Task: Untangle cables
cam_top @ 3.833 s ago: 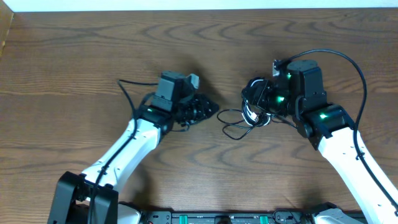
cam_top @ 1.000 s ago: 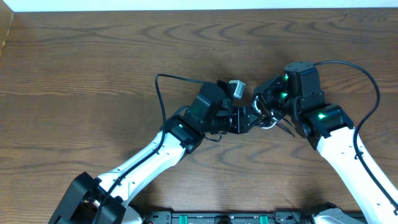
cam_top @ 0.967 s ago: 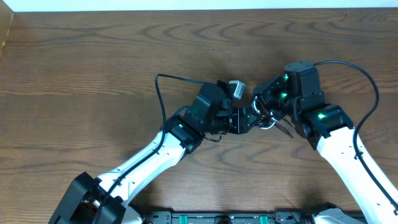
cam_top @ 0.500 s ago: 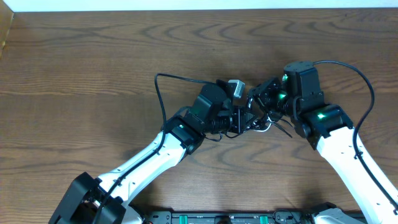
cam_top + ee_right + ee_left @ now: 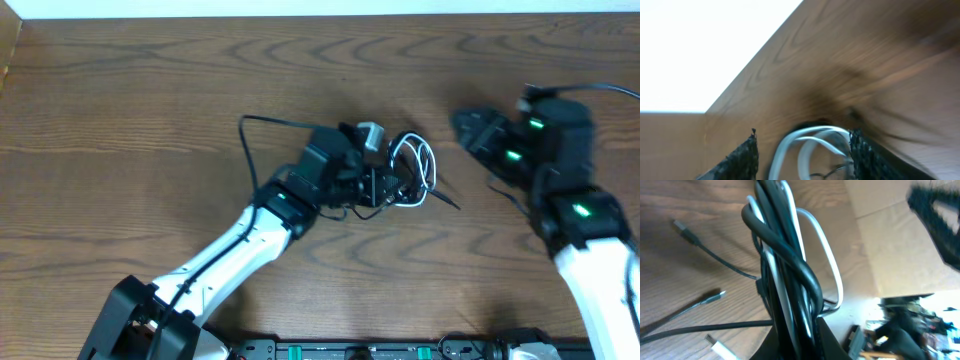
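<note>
a: where are the cables right now?

b: bunched near the middle of the table, right at the tip of the left arm. the left fingers are clamped shut on the bundle, with black strands and the white one pinched together.

a: what does the left wrist view give you?

b: the bundle stands straight out from between the fingers. the black cords are twisted round each other, and the white one runs through them and bows out in a loop on one side. a few loose tails trail away over the wood, and their plug ends hang in the air above the table.

a: and the other arm?

b: the right fingers are spread apart with nothing between them. they sit off to the right of the bundle, near it but not touching.

a: does the right wrist view agree?

b: it's blurred, but yes. there are two dark fingertips at the lower edge with a wide gap between them. the white loops show in the air beyond that gap, not inside it.
</note>
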Action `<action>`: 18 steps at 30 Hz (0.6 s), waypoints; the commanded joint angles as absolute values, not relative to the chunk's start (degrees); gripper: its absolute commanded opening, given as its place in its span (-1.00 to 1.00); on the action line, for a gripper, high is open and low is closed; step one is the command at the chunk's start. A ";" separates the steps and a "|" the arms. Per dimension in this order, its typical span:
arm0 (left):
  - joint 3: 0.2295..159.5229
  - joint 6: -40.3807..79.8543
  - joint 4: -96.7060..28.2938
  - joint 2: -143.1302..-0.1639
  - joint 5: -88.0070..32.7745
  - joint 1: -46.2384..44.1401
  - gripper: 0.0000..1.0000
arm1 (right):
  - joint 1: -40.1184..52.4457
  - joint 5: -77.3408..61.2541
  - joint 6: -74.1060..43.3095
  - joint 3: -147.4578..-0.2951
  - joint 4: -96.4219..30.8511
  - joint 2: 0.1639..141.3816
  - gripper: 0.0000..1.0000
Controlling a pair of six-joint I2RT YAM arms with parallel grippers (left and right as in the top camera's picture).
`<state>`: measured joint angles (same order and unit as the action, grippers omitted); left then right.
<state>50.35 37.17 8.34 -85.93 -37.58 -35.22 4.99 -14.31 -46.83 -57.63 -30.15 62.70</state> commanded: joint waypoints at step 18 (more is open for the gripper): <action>50.46 35.79 21.39 -85.71 -73.82 -20.64 -0.85 | -0.01 -36.51 -25.56 -57.12 -49.47 63.61 0.03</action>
<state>50.26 37.04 18.87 -85.93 -68.45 -21.06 0.34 -29.17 -29.80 -57.89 -49.30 62.13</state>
